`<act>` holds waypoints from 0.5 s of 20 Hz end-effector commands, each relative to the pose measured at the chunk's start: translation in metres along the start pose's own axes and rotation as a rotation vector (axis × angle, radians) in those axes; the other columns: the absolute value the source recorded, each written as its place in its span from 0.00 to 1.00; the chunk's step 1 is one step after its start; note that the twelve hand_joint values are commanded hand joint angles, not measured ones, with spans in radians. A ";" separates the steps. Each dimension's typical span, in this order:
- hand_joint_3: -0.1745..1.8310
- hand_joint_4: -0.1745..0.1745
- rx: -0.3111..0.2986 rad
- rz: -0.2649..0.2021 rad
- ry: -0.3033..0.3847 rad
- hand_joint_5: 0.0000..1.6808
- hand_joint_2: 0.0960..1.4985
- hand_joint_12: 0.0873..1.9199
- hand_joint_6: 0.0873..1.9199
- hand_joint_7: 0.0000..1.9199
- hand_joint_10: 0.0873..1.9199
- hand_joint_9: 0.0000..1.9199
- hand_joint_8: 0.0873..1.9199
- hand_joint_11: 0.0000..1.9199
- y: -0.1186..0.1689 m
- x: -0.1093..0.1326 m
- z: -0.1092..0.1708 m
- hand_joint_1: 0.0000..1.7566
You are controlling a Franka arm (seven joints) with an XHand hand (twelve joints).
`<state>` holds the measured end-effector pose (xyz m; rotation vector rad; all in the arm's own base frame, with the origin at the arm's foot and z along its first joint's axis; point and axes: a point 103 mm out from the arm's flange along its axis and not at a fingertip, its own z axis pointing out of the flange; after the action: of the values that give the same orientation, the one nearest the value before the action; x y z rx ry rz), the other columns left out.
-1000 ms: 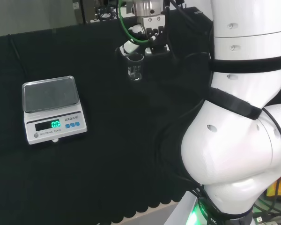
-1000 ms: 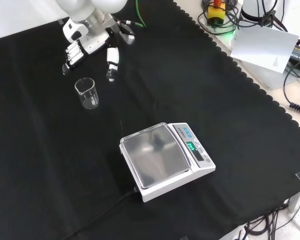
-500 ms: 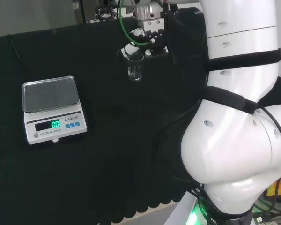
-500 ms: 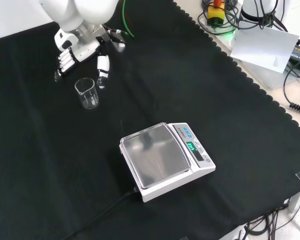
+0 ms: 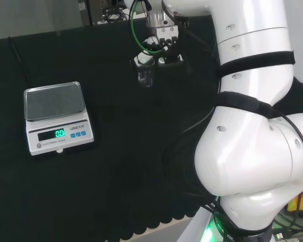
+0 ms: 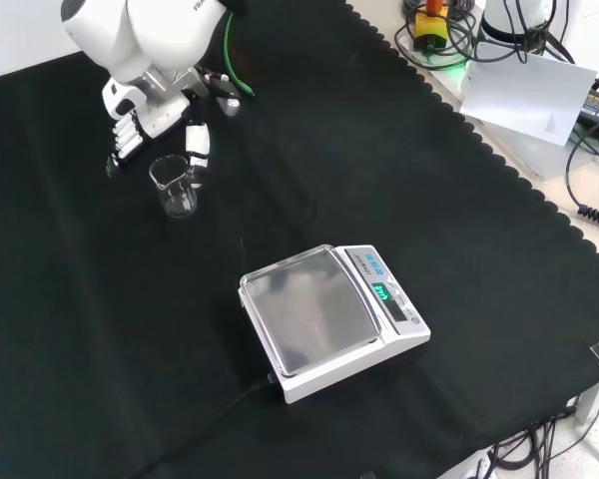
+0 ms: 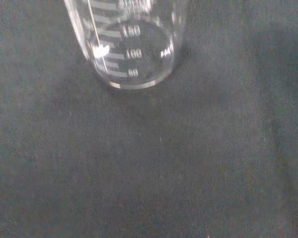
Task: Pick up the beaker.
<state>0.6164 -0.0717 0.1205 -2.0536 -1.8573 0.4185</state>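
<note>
The beaker (image 6: 175,186) is standing upright on the black cloth (image 6: 379,150) covering the desk, in the upper left of the front view frame. It is clear glass and looking empty. In the head view the beaker (image 5: 145,76) is sitting in the upper middle of the frame, just left of the white arm (image 5: 252,116).

The hand (image 6: 155,125) is hanging right at the beaker in the front view, coming in from the top of the frame. Its fingers (image 6: 125,140) are pointing down on the beaker's upper-left side and the thumb (image 6: 196,150) is pointing down on its upper-right side, so the beaker's rim is sitting between them. Fingers are looking straight and spread apart, not curled round the glass. Whether any of them is touching the beaker is not clear from these views. In the head view the hand (image 5: 156,48) is sitting directly above and behind the beaker.

The wrist view is showing the beaker (image 7: 129,44) close up, its base resting on the cloth, white graduation marks on the wall.

A scale (image 6: 329,319) is sitting well apart from the beaker, at mid-frame in the front view, its pan bare and its green display lit. In the head view the scale (image 5: 55,117) is at the left of the frame.
</note>
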 end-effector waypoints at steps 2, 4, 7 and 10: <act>0.16 0.55 0.026 -0.006 -0.002 0.00 0.44 0.66 0.00 0.00 0.40 0.04 0.20 0.00 -0.002 0.008 0.011 0.20; 0.16 0.55 0.036 0.001 -0.002 0.00 0.44 0.66 0.00 0.00 0.40 0.04 0.20 0.00 -0.001 0.009 0.017 0.20; 0.16 0.55 0.050 0.009 0.006 0.00 0.44 0.66 0.00 0.00 0.40 0.04 0.20 0.00 0.002 0.010 0.026 0.20; 0.16 0.55 0.044 -0.004 0.006 0.00 0.45 0.67 0.00 0.00 0.41 0.05 0.21 0.00 -0.004 -0.004 0.032 0.22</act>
<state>0.6086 -0.0635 0.0999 -2.0283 -1.8277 0.4548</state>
